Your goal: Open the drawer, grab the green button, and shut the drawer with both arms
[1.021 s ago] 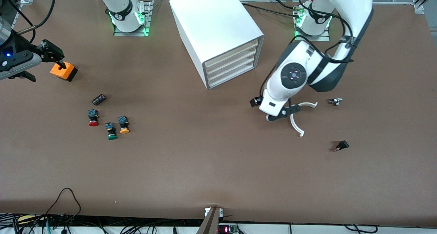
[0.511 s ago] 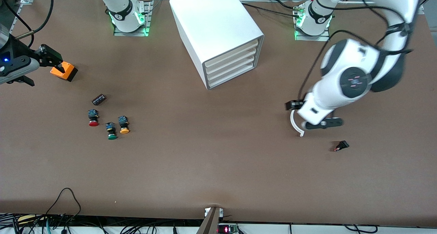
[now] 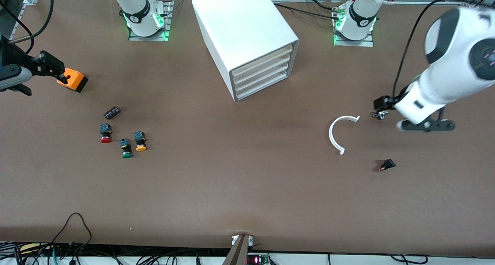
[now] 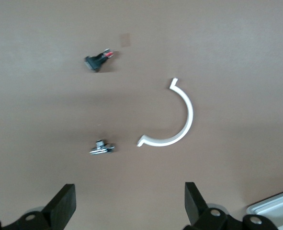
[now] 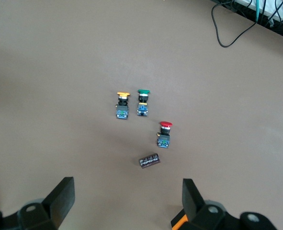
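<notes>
Drawer (image 3: 260, 70): one of four alike in the white cabinet (image 3: 241, 33); all four fronts sit flush, shut.
Button (image 3: 126, 148): green cap, black body, lying on the brown surface (image 3: 232, 180) toward the right arm's end, well apart from the cabinet and nearer the front camera than it.
Button's neighbours: orange-yellow-capped button (image 3: 140, 141) just beside it; red-capped button (image 3: 105, 133) near it — all three apart from each other. A small dark cylinder (image 3: 112, 112) lies between the red-capped button and the cabinet's row, farther from the front camera.
Right gripper (image 5: 127, 199): up over the right arm's end of the surface, beside an orange box (image 3: 72, 79); fingers (image 5: 64, 194) spread wide, nothing between them.
Left gripper (image 4: 129, 203): up over the left arm's end, well apart from the cabinet; fingers (image 4: 64, 199) wide apart, holding nothing.
Under the left gripper: a white half-ring (image 3: 339, 133), a small metal part (image 3: 380, 115) and a small black part (image 3: 386, 165) — none touching.
</notes>
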Motion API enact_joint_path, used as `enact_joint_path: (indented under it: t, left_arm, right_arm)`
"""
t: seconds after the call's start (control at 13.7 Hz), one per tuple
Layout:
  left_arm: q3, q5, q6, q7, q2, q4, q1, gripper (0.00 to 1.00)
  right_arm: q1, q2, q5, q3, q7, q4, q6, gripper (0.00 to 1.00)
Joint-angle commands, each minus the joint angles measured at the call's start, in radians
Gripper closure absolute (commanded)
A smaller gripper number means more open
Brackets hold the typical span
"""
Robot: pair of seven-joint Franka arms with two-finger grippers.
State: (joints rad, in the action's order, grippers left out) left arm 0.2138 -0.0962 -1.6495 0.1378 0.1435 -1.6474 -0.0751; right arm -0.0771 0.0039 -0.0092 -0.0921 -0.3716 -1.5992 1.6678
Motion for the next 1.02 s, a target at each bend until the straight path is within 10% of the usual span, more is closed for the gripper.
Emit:
enact_joint_path:
  t: [0.0,0.95]
  left_arm:
    - [-0.049,0.015,-0.009,-0.064,-0.145,-0.136,0.005,0.00]
    - [-0.175,0.103,-0.061,-0.175,-0.407,-0.356,-0.034,0.00]
  right_arm:
    - [-0.006,0.014,0.000,-0.012,0.031,0.021,-0.020,0.01]
    - [-0.001,0.036,-0.008,-0.012,0.022,0.021,-0.019,0.00]
